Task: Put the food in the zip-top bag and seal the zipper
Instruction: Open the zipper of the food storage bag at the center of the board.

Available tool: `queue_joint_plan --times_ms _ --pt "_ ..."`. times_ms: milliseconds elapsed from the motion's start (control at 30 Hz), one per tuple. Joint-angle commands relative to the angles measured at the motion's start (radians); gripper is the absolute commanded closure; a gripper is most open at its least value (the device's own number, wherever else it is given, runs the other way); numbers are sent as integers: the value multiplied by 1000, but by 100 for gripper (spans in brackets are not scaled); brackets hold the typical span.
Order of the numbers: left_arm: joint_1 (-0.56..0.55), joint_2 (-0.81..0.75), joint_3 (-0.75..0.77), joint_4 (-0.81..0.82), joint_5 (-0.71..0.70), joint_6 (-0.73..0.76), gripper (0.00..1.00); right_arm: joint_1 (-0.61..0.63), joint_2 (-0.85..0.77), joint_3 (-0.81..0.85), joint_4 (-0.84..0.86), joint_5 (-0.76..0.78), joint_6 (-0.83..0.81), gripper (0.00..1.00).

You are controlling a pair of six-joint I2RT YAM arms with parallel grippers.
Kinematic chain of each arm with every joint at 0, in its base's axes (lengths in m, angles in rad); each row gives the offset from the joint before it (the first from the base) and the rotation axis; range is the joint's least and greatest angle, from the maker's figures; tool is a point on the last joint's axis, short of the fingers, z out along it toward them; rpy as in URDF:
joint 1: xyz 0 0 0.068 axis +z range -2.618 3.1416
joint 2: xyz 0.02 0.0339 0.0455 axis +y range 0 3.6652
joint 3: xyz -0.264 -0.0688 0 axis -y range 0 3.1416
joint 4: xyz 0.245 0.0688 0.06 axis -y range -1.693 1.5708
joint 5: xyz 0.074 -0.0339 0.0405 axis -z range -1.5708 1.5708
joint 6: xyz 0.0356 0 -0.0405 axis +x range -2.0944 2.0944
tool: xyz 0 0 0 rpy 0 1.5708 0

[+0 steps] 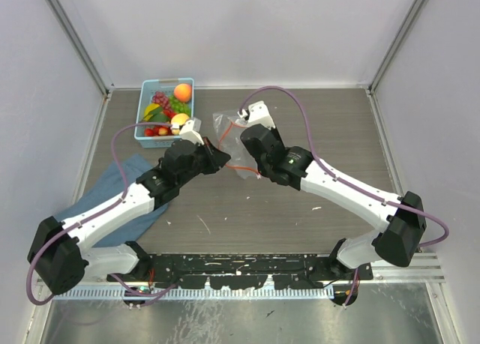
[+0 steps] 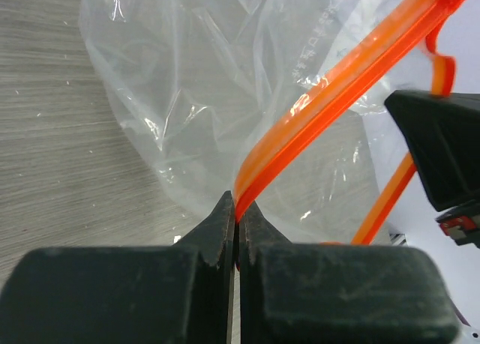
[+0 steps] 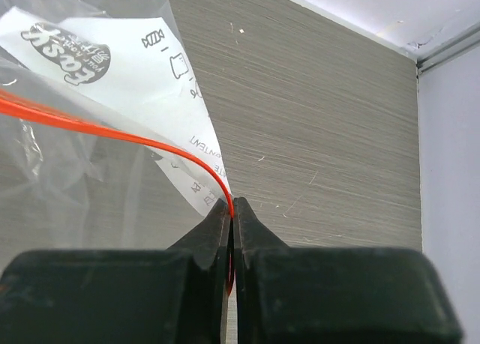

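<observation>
The left gripper (image 2: 237, 210) and right gripper (image 3: 232, 209) each hold their jaws clamped on the zipper (image 2: 330, 89) of the zip-top bag (image 2: 187, 97) at mid-table. They should part the mouth gently without tearing, as the food (image 1: 169, 108) waits in the basket (image 1: 141, 118).

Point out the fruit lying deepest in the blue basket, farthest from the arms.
The orange-pink peach, in the basket's far right corner. The purple grapes lie beside it but slightly nearer; the yellow fruit and red berries sit at the near end.
</observation>
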Motion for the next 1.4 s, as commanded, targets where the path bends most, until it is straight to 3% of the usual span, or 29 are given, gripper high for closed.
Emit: queue_joint_plan --times_ms 0,100,267,467,533,700,767,1133,1267,1367 --pt "-4 -46 -8 -12 -40 40 100 1 -32 10 7 -44 34 88" --pt "-3 -41 -14 30 -9 18 100 2 -25 3 19 -168 95 71" --pt "-3 -25 -30 109 31 -37 100 2 -49 -65 79 -237 181 56" --pt "-4 1 -62 225 63 -111 100 2 -92 -189 195 -292 263 54" --pt "-3 4 -65 241 73 -125 100 1 -96 -218 211 -285 279 58" --pt "-3 -30 -49 158 42 -81 100 -1 -110 -201 142 -137 225 91" --pt "-3 -51 -38 110 15 -52 100 -7 -120 -181 101 -75 185 99" --pt "-4 31 67 -20 18 65 100 -28 -157 -122 -33 116 44 99" --pt "-7 105 76 53 94 36 99 -28 -171 -123 -33 48 43 99" --pt "-12 155 92 102 144 12 93 -28 -166 -139 -6 0 48 99"
